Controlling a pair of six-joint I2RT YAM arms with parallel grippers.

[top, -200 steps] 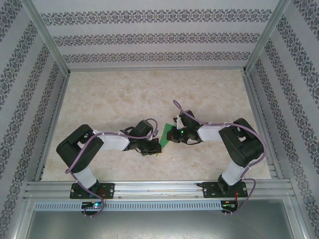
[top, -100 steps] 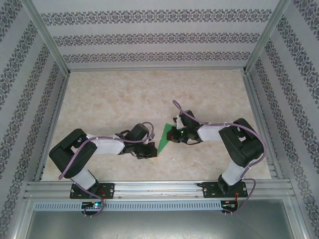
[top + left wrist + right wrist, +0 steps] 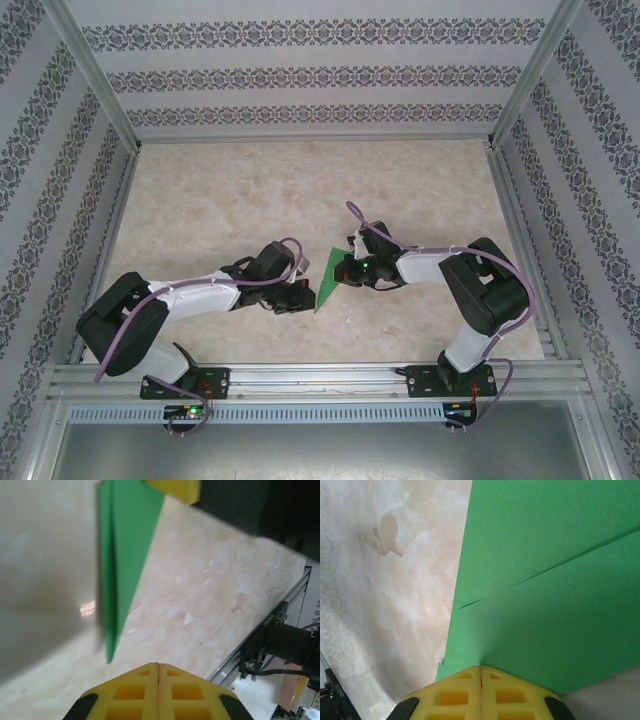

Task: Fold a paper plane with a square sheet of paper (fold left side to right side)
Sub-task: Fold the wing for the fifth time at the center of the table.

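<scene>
The green paper is folded into a narrow pointed shape and lies on the table between the two grippers. In the left wrist view the paper lies ahead with its tip pointing toward the gripper. My right gripper is shut on the paper's edge; in the right wrist view the paper, with a crease line across it, runs out from the closed fingertips of that gripper. My left gripper sits just left of the paper, apart from it. In its own view the left gripper is shut with nothing in it.
The marbled tabletop is walled by patterned panels. A metal rail runs along the near edge by the arm bases. In the left wrist view the table edge and a dark arm base lie to the right.
The left arm has swung its elbow left and down, and its gripper has drawn back slightly from the paper. More of the green paper shows now. The right arm has not moved.
</scene>
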